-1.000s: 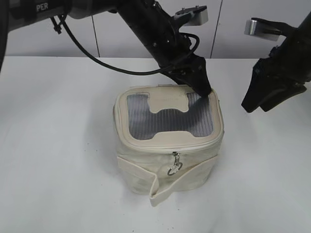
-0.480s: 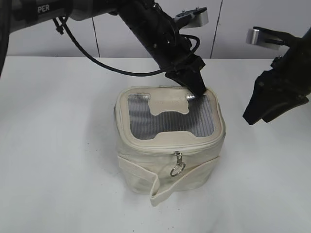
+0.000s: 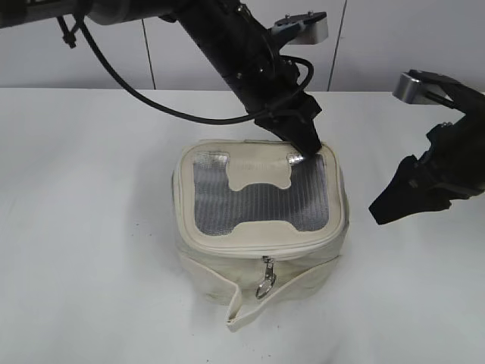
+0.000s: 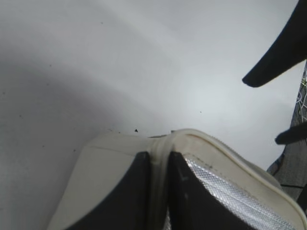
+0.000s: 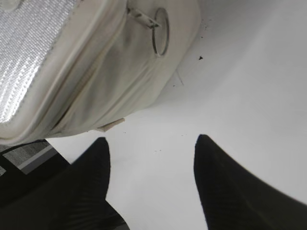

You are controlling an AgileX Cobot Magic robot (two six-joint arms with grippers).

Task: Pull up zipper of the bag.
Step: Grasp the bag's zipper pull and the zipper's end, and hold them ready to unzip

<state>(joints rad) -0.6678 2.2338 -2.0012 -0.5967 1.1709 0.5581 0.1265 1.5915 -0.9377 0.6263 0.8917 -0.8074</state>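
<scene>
Exterior view first: the bag (image 3: 261, 227) sits on the white desk (image 3: 91, 227), its mesh lid facing up, and the left tool (image 3: 305, 145) is pressed onto the far right corner of the lid rim. In the left wrist view that tool's two dark fingers (image 4: 129, 191) are drawn narrow with a fold of the cream rim pinched between them, so it is holding the bag's edge. I cannot tell whether a zipper pull is inside that pinch; none shows there.

The right tool (image 3: 394, 201) hangs off to the bag's right, touching nothing. In the right wrist view its fingers (image 5: 96, 167) stand wide apart over bare desk, with the bag ahead of them and to their left. The zipper (image 3: 258, 244) runs round the lid rim, and one silver pull with its ring (image 3: 265, 282) dangles at the front of the bag, well away from both tools; from the right tool's own camera the ring (image 5: 160, 31) lies ahead, up beyond the fingertips.

To my eye the step in hand is anchoring the bag while the free tool goes for the right side of the lid rim. It would go best if the left tool keeps its pinch firm without dragging the bag, and the right tool comes in low, lines its gap up with the bag's right rim, and closes on that only, not on the strap (image 3: 284, 292) beneath. The soft fabric will likely buckle if pulled across rather than along the zip line.
</scene>
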